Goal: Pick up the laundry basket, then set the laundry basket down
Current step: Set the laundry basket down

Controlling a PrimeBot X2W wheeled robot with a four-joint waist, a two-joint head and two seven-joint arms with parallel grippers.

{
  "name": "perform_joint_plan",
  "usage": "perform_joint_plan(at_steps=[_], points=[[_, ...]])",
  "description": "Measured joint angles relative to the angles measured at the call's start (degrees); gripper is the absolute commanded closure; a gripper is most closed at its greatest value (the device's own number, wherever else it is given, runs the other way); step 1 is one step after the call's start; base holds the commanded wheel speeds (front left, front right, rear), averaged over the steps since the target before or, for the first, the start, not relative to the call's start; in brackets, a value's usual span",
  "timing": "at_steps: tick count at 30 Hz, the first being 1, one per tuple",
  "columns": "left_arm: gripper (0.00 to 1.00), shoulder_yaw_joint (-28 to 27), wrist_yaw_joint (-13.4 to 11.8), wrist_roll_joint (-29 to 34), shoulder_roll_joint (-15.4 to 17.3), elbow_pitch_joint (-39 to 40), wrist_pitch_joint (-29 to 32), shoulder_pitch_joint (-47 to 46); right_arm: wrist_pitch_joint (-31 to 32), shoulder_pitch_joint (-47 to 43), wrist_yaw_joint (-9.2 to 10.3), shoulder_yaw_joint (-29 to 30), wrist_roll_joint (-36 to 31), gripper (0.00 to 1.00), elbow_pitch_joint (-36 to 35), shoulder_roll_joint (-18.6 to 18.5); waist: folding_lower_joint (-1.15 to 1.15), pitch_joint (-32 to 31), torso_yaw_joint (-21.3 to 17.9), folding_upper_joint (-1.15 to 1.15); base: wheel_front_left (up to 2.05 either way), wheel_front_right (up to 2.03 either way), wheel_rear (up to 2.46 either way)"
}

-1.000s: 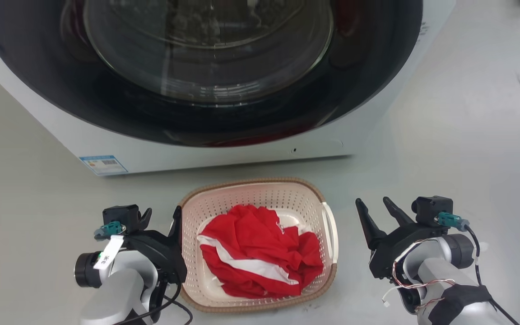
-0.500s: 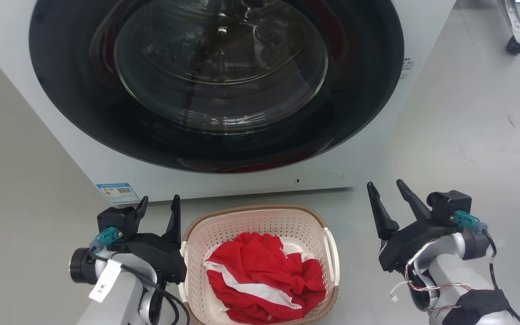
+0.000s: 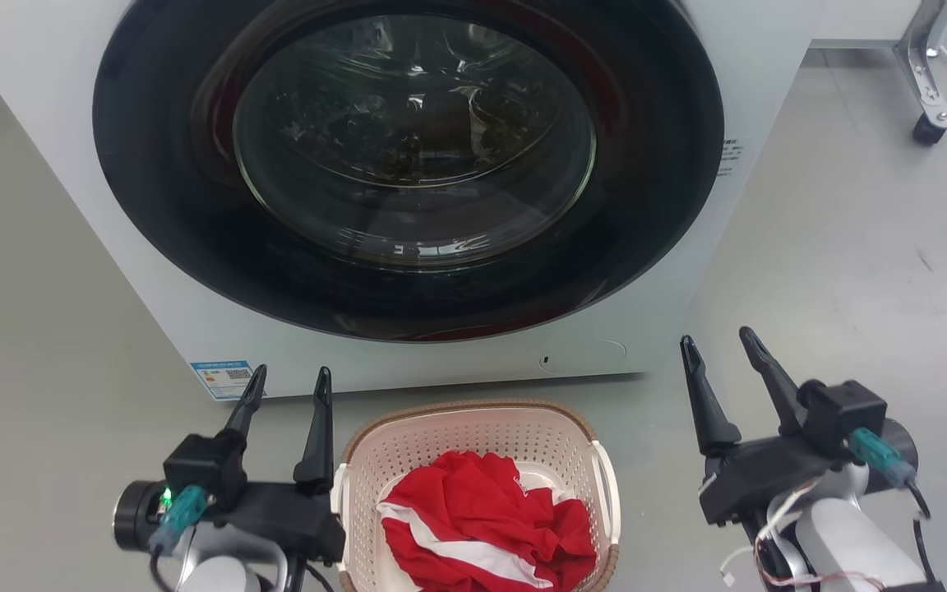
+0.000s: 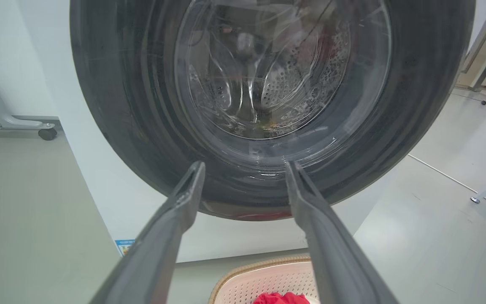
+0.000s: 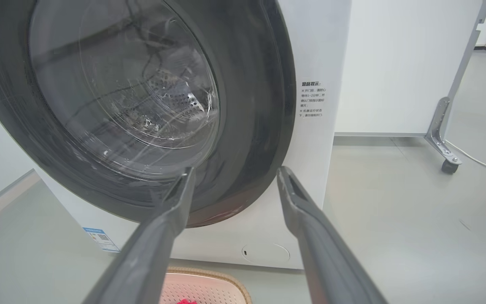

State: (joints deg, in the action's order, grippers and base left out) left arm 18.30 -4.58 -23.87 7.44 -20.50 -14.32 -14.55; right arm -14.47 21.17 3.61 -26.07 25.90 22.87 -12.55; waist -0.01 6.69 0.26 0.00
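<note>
The laundry basket [image 3: 457, 436] between left pincer [image 3: 291, 374] and right pincer [image 3: 715, 335]

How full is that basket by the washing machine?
Partly full. The laundry basket holds a crumpled red garment with a white stripe; its perforated walls show bare above the cloth.

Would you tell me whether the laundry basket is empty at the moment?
No, a red garment with a white stripe lies inside the laundry basket.
</note>
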Motion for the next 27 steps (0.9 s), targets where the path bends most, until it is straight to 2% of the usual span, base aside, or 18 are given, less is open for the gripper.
perform_joint_plan(at_steps=[6,14,27], points=[[0.00,-1.16,-1.03,1.56,0.93,8.65,0.00,5.03,-0.07,-4.88,1.26,1.32,-1.24,0.00,-5.61,-1.12,0.00,-0.53,-0.02,0.01,0.00,0.00,0.00],[0.00,-1.97,-1.69,2.78,1.24,14.67,-0.16,10.51,-0.07,-10.03,2.48,3.36,-2.22,0.00,-10.60,-1.60,0.00,-1.14,-0.22,0.01,0.00,0.00,0.00],[0.00,-2.99,-2.07,3.33,1.11,17.64,1.14,15.63,-0.07,-15.75,3.03,5.75,-4.07,0.00,-15.08,-1.81,0.00,-2.77,-0.33,0.00,0.00,0.00,0.00]])
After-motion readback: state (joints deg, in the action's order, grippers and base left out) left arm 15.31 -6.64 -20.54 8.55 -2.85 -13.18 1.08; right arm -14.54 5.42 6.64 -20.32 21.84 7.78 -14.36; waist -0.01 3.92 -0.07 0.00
